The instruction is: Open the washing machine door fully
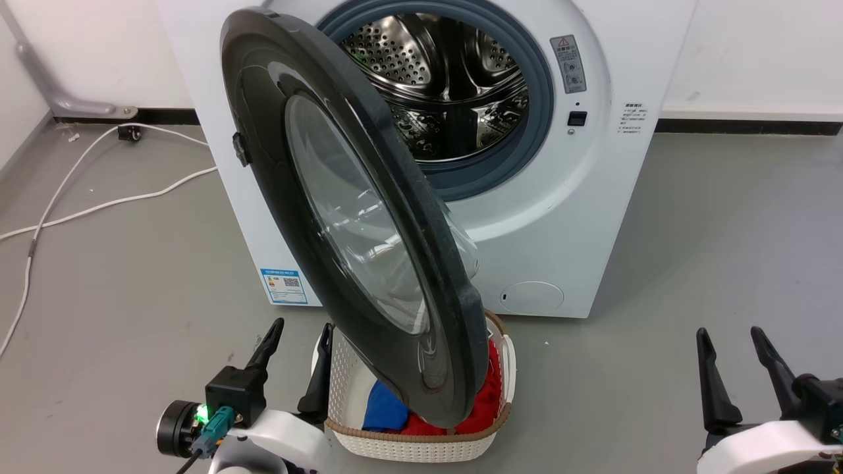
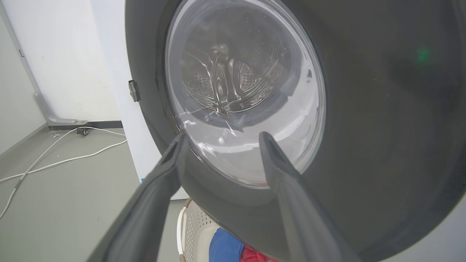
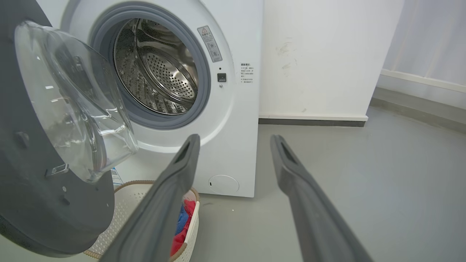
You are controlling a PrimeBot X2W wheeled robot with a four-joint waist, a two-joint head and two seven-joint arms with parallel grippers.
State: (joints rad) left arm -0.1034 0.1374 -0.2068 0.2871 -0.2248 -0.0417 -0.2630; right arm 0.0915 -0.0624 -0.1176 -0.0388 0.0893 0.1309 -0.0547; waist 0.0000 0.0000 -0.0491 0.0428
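Left jaws spread, empty; your fingertips [image 2: 178, 145] sit close against the door's [image 1: 263, 131] outer face, contact unclear. Right jaws spread, empty, over bare floor [image 1: 658, 368], well apart from the door. Door stands partly swung out from the washer [image 1: 579, 217], lower edge above a white basket [image 1: 421, 451] of clothes [image 1: 385, 408]. White cable [image 1: 99, 205] on your left; open floor right.

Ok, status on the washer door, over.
Left gripper, right gripper: jaws open, empty. Large round glossy black door partly open, not gripped. White perforated plastic basket of clothes under its free edge.
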